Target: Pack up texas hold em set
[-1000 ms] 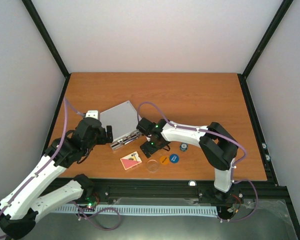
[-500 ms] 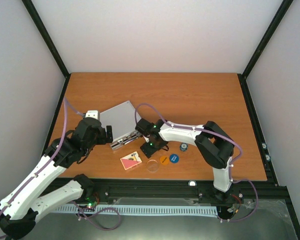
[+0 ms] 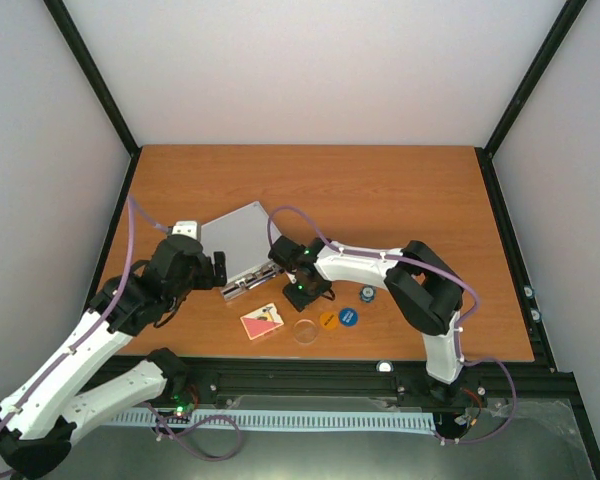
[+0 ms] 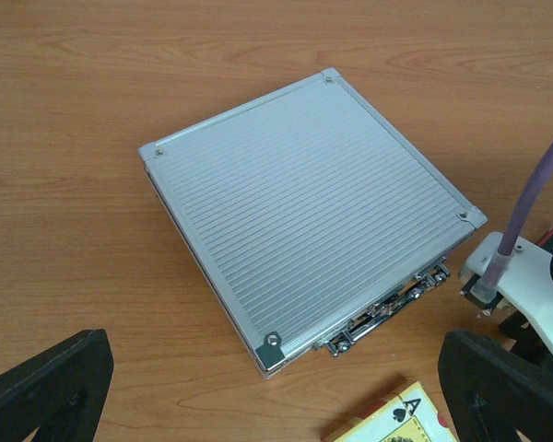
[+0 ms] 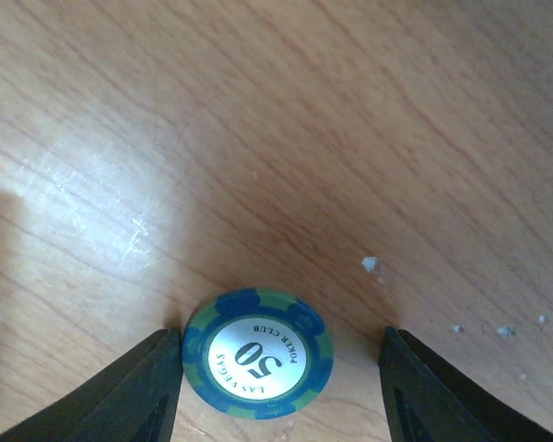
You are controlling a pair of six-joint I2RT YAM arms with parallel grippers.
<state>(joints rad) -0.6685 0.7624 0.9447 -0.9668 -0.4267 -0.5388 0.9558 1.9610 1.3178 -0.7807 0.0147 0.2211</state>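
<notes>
Wooden table (image 3: 380,200); pale walls (image 3: 310,70); black corner posts (image 3: 89,70)

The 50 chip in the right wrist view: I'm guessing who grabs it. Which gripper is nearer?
Right. The right gripper straddles the 50 chip, a finger on either side. The left gripper hangs open by the closed silver case, well away from it.

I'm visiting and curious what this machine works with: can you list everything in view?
case: one, silver, shut, left of centre
card pack: one, pink, nearer than the case
clear disc: one, see-through, right of the card pack
orange disc: one, orange, right of the clear disc
blue disc: one, blue, right of the orange disc
small chip: one, blue-white, beyond the blue disc
poker chip: one, blue-green, flat, inside the right claw
table: one, brown wood
left claw: one, black, open, by the case
right claw: one, black, open around the poker chip
</notes>
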